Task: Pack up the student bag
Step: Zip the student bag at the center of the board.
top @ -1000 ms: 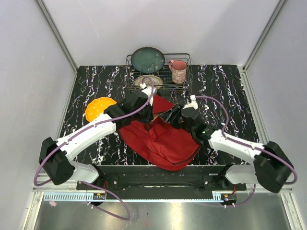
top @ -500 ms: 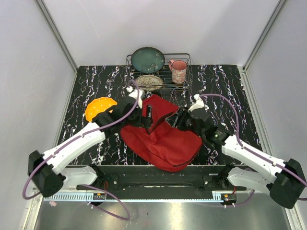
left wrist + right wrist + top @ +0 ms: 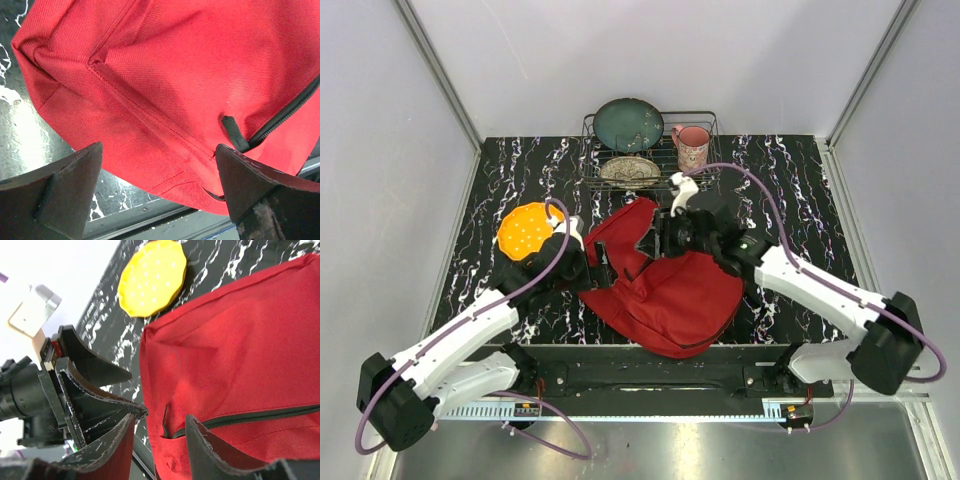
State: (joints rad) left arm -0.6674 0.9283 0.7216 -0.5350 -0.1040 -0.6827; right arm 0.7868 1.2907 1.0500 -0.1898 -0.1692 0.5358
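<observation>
The student bag (image 3: 675,295) lies by the middle of the near edge, its zip (image 3: 260,414) closed where I can see it. My left pincer (image 3: 157,150) stands wide at the bag's left flank, gripping nothing. Farther in, my right pincer (image 3: 162,419) is narrowly parted astride the zipper pull (image 3: 165,427). I judge I should pinch that tab squarely, pin the fabric with the left, then draw along the zip.

I read bag (image 3: 670,295) as matt red woven cloth with black zip (image 3: 287,120). Worktop (image 3: 800,175) glossy black marble-look. Rack (image 3: 665,152) at far edge thin metal wire.
</observation>
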